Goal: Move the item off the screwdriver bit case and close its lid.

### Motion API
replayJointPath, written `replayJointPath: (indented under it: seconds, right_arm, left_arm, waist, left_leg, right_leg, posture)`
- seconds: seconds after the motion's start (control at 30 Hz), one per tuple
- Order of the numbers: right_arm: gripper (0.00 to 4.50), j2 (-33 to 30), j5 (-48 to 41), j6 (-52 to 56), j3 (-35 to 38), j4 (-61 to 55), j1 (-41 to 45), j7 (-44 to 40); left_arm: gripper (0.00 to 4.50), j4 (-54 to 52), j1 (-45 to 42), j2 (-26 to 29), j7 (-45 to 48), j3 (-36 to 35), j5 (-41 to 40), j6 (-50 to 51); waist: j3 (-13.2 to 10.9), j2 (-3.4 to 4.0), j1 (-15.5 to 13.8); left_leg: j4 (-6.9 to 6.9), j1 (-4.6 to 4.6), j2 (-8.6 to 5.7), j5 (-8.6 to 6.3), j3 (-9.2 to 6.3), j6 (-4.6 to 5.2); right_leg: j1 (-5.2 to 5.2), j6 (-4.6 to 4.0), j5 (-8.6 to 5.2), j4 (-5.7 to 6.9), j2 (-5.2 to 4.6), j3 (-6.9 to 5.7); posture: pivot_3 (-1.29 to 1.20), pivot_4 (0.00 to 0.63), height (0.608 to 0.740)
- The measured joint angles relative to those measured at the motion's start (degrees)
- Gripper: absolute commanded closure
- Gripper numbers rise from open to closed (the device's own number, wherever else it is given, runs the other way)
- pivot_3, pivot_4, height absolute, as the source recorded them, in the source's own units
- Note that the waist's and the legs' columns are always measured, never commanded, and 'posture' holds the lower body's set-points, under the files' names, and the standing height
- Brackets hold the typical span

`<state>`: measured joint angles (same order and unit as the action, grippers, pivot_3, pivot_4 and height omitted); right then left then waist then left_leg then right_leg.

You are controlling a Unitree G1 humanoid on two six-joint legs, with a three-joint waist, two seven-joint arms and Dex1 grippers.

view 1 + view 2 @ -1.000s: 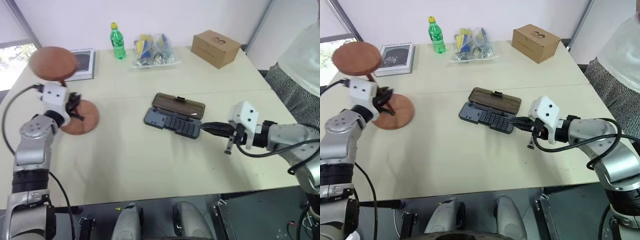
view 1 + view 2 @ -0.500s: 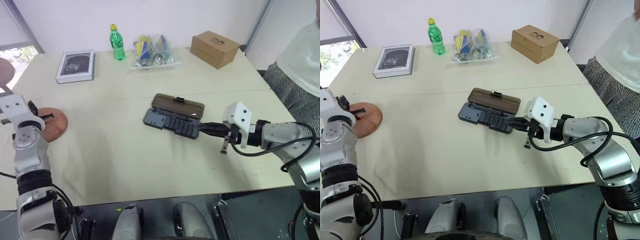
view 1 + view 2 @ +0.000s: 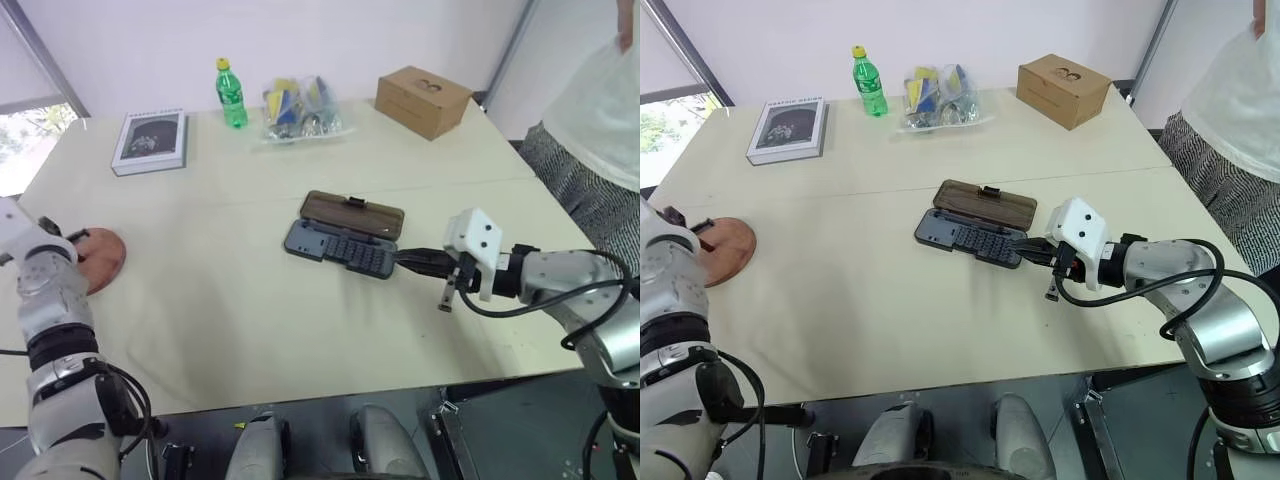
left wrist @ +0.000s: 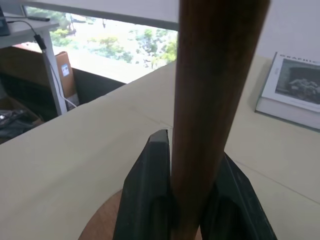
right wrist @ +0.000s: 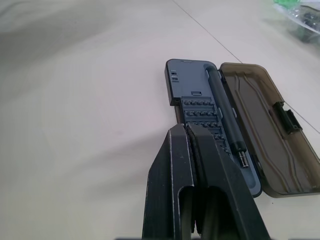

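The item, a reddish-brown wooden stand, stands with its lower disc (image 3: 100, 262) on the table near the left edge. My left gripper (image 3: 62, 238) is at its thin stem (image 4: 215, 90). In the left wrist view both black fingers (image 4: 150, 190) press against the stem from either side. The screwdriver bit case (image 3: 340, 250) lies mid-table, a dark grey-blue tray with rows of bits. Its brown lid (image 3: 352, 212) lies open and flat behind the tray. My right gripper (image 3: 422, 262) is shut and empty. Its tips sit just off the tray's right end (image 5: 235, 165).
Along the far side of the table are a book (image 3: 150, 140), a green bottle (image 3: 231, 93), a clear bag of small items (image 3: 300, 105) and a tan cardboard box (image 3: 422, 100). A person (image 3: 590, 140) stands at the right edge.
My left arm has swung left and down with the stand, from above the table to its left edge, where the lower disc now rests. The right arm has stayed put.
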<state>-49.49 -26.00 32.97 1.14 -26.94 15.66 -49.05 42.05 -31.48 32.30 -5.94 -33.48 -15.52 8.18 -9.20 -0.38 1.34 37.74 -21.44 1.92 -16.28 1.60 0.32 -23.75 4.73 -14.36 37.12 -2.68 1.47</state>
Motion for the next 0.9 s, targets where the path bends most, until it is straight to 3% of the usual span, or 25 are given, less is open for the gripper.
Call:
replayJointPath:
  seconds: [0.13, 0.17, 0.37, 0.57, 0.9]
  right_arm:
    - [4.50, 0.0, 0.0, 0.1, 0.0, 0.0, 0.0, 0.3]
    - [4.50, 0.0, 0.0, 0.1, 0.0, 0.0, 0.1, 0.3]
    - [4.50, 0.0, 0.0, 0.1, 0.0, -0.1, 0.1, 0.3]
    - [4.50, 0.1, 0.0, 0.1, -0.1, 0.0, 0.1, 0.2]
    - [4.50, 1.3, 0.2, -0.4, -0.6, 1.0, 0.9, -0.8]
  left_arm:
    - [0.14, 0.6, 2.0, -1.1, 0.2, 1.3, 0.8, -1.1]
    - [0.06, 0.1, 2.2, -1.0, -0.2, 1.3, 1.2, -1.5]
    - [0.06, -9.1, 6.9, -1.1, -0.8, 1.9, 2.6, -5.1]
    - [0.06, -22.1, 13.2, -2.8, 1.3, 2.4, 1.2, -3.4]
    - [0.06, -53.1, 30.0, -10.8, 3.4, 5.8, -4.5, 13.0]
  waist:
    - [-0.4, -1.11, -0.7]
    - [-0.3, -1.17, -0.8]
    - [-0.3, -1.17, -0.6]
    - [-0.3, -1.17, -0.7]
    - [-0.3, -1.16, -0.8]
  left_leg:
    - [0.05, -0.20, 0.05, 0.02, -0.19, -0.05]
    - [0.06, -0.22, 0.04, 0.02, -0.21, -0.06]
    - [0.03, -0.24, -0.04, 0.01, -0.21, -0.07]
    - [0.01, -0.26, -0.07, 0.01, -0.23, -0.09]
    - [-0.07, -0.29, -0.08, 0.00, -0.26, -0.10]
  right_leg:
    - [-0.02, -0.01, 0.01, -0.05, -0.04, -0.19]
    - [-0.01, -0.01, 0.01, -0.07, -0.10, -0.21]
    - [-0.04, 0.01, 0.02, -0.12, -0.81, -0.20]
    - [-0.04, 0.00, 0.02, -0.15, -0.92, -0.20]
    - [-0.02, -0.23, -0.11, -0.32, -1.01, -0.16]
  posture:
    - [0.00, 0.150, 0.740]
    - [0.00, 0.150, 0.740]
    - [0.00, 0.150, 0.740]
    - [0.00, 0.150, 0.740]
    - [0.00, 0.150, 0.740]
